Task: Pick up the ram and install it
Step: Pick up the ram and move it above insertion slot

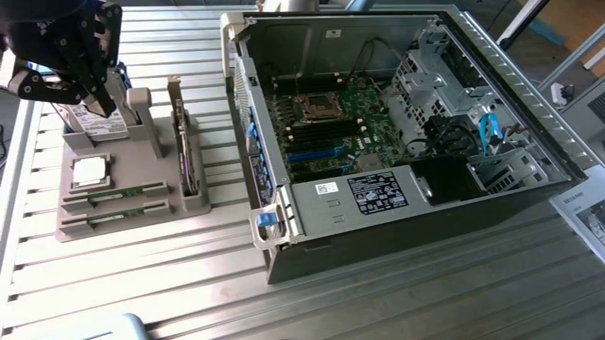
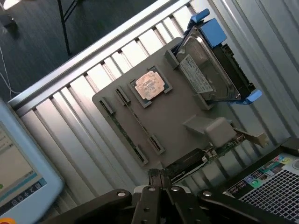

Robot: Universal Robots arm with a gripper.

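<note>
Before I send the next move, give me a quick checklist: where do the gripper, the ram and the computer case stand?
1. Gripper empty: ok. The gripper is shut with nothing between its fingers.
2. Jaws open for a pick: not ok.
3. Ram reachable: ok. The ram lies in its slot on the gray holder, with a second stick beside it.
4. Gripper over the ram: not ok. It hangs high above the holder, just off the ends of the ram sticks.
5. Case open: ok. The computer case is open and the motherboard is exposed.
6. Free memory slot: ok.
</note>
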